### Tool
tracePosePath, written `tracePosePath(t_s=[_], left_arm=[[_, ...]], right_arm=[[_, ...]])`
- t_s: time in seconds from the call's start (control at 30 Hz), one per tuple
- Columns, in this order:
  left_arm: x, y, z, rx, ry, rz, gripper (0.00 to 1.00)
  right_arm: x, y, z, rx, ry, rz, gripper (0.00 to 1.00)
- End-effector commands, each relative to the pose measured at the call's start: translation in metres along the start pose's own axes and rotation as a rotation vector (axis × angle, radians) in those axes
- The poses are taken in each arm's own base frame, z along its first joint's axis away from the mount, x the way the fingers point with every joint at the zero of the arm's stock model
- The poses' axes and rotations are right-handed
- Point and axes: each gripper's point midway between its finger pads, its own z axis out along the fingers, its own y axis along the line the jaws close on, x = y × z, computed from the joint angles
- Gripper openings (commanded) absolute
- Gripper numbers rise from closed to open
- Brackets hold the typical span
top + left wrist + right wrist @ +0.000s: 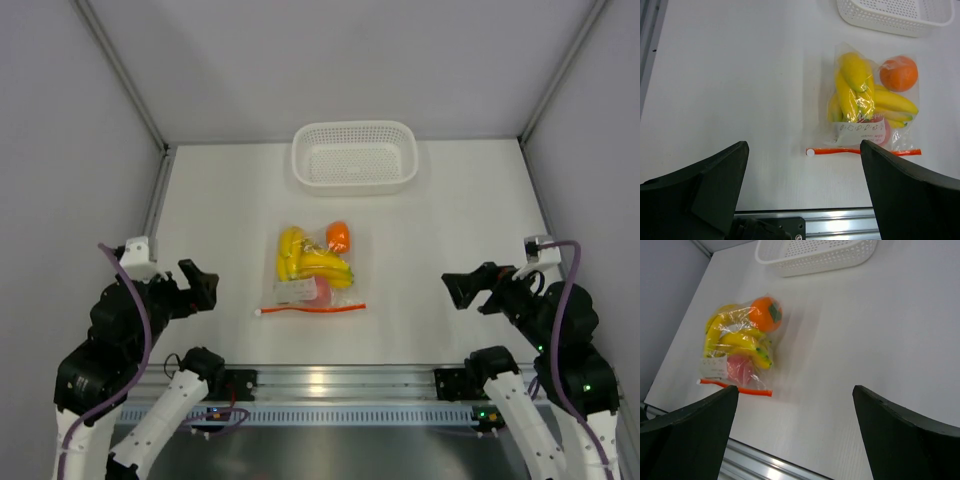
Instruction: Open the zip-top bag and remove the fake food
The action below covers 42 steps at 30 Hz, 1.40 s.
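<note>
With the left gripper (208,285) and the right gripper (462,288) both wide open and empty, each should pinch one lip of the zip-top bag (316,266) beside its orange strip.

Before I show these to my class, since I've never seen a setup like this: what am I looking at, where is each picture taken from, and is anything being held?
These are two robot arms bolted at the near edge of a white table. The overhead picture looks down from above and behind them. The other two come from cameras on each wrist; the dark shapes at their bottom are that arm's own fingers.

The left tool and right tool are both open and hold nothing.

In the middle lies a clear zip-top bag, its orange-red strip toward the arms, apparently still closed. Inside is fake food: yellow bananas, an orange fruit and something pink. Beyond it sits a white basket.
</note>
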Motion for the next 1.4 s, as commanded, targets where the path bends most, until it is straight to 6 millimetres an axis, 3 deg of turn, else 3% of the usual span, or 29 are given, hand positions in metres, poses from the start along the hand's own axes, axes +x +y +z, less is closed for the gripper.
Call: tracePosePath(t_s=[0.0,0.33,0.53,0.7,0.83,0.93,1.17,1.33,1.37], left_arm=[[-0.005,0.0,0.004,-0.02,-0.002,-0.013,0.99],[-0.005,-0.001,0.008,-0.027,0.006,-0.016,0.99],[-0.004,-0.003,0.012,-0.023,0.011,-0.019,0.99],[0.0,-0.005,0.017,-0.012,0.017,-0.026,0.99],[0.005,-0.008,0.024,-0.005,0.032,-0.03,0.99],[0.007,-0.01,0.027,0.0,0.038,-0.038,0.99],[0.009,-0.019,0.04,0.024,0.054,-0.047,0.99],[0.01,-0.022,0.052,0.017,0.069,-0.046,0.99],[0.011,-0.023,0.055,0.015,0.078,-0.045,0.99]], right_arm=[[-0.01,0.007,0.002,-0.031,-0.037,0.01,1.0],[0.014,0.029,0.02,-0.194,0.031,0.117,0.99],[0.04,0.039,0.032,-0.276,0.083,0.406,0.98],[0.071,0.019,0.037,-0.215,0.068,0.596,0.89],[0.089,0.021,0.034,-0.25,0.11,0.689,0.86],[0.098,0.019,0.038,-0.251,0.122,0.695,0.82],[0.121,0.01,0.07,-0.253,0.206,0.64,0.8],[0.129,0.019,0.084,-0.276,0.247,0.663,0.79],[0.138,0.019,0.088,-0.276,0.264,0.674,0.78]])
